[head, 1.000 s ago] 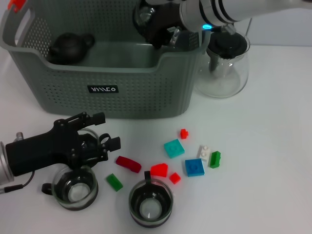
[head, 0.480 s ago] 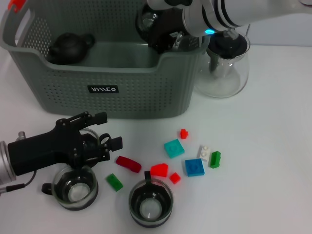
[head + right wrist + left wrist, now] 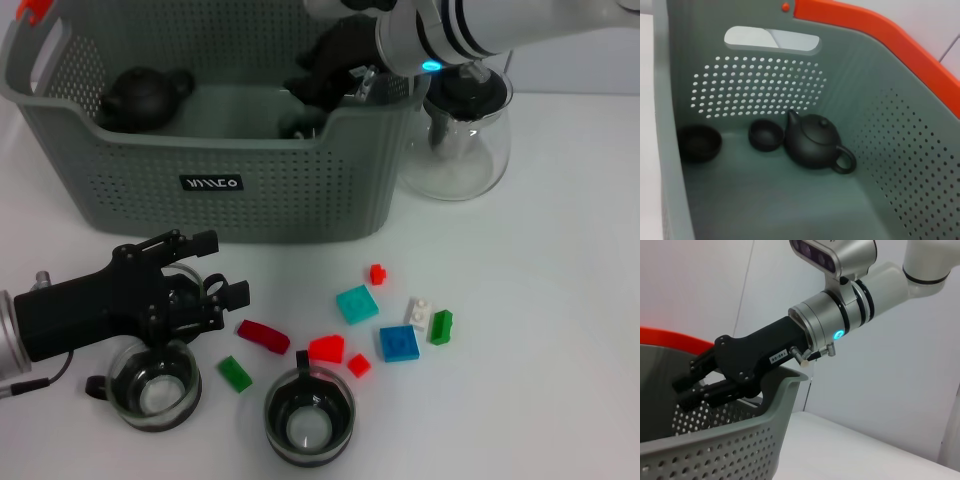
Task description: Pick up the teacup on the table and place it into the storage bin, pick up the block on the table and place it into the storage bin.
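White table (image 3: 560,300), right tool (image 3: 312,82) over storage bin (image 3: 150,170), fingers spread

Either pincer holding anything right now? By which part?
Nothing, as far as shown. Right pincer open over the storage bin; left pincer open above a table teacup.

A teapot (image 3: 813,141) sits in the storage bin (image 3: 250,190) (blocks (image 3: 399,343) lie in front).

Count of items on the table and in the bin

One grey-green perforated plastic storage bin (image 3: 120,160), one clear glass teapot (image 3: 460,150), one dark clay teapot (image 3: 812,142), two small dark bowls (image 3: 765,135) (image 3: 699,144), three black-banded glass teacups (image 3: 152,385) (image 3: 308,420), nine small plastic blocks: four red (image 3: 326,348), two green (image 3: 236,373), one teal (image 3: 356,303), one blue (image 3: 398,343), one white (image 3: 418,312).
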Tool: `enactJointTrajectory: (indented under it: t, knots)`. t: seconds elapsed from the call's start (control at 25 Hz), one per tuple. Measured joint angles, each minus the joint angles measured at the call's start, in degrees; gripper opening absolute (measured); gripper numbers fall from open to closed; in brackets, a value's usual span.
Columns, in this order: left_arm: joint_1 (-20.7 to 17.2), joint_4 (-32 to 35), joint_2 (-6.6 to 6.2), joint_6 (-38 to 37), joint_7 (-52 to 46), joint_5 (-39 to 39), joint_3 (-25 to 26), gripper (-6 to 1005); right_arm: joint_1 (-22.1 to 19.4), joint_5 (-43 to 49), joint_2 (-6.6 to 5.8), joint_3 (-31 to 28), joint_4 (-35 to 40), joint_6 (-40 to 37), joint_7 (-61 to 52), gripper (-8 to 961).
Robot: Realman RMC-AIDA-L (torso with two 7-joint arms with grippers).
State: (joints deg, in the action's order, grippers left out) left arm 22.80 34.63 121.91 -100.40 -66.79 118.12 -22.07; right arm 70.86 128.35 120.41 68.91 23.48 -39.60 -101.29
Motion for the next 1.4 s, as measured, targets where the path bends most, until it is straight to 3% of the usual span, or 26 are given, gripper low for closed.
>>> enactJointTrajectory:
  t: [0.28, 0.44, 0.6, 0.76, 0.96, 1.16, 1.4]
  knots:
    - [-0.1, 0.0, 0.0, -0.2, 0.0, 0.0, 0.0, 844, -1.2, -0.4, 0.0, -0.5, 3.7, -0.1, -0.5, 413]
    - [-0.2, 0.0, -0.1, -0.4, -0.2, 0.0, 0.0, 844, -5.9, -3.3, 0.02, -0.2, 15.5, -4.2, -2.7, 544]
    - [-0.3, 0.0, -0.24, -0.4, -0.3, 0.0, 0.0, 844, -12.9, -12.2, -0.29, -0.5, 30.0, -12.4, -2.6, 683]
    - [-0.3, 0.0, -0.33, -0.4, -0.3, 0.2, 0.0, 844, -21.5, -23.7, -0.49, -0.6, 42.6, -22.8, 0.8, 733]
    - [-0.3, 0.0, -0.41, -0.4, -0.4, 0.1, 0.0, 844, -29.7, -33.0, -1.2, -2.2, 49.2, -39.2, 5.7, 747]
    - [-0.3, 0.2, -0.67, -0.6, -0.4, 0.5, 0.0, 844, -32.5, -32.6, -1.74, -6.0, 47.9, -54.2, 9.0, 748]
    - [-0.5, 0.6, -1.37, -0.6, -0.4, 0.7, 0.1, 844, -33.8, -27.0, -2.45, -8.0, 46.4, -65.8, 10.4, 743]
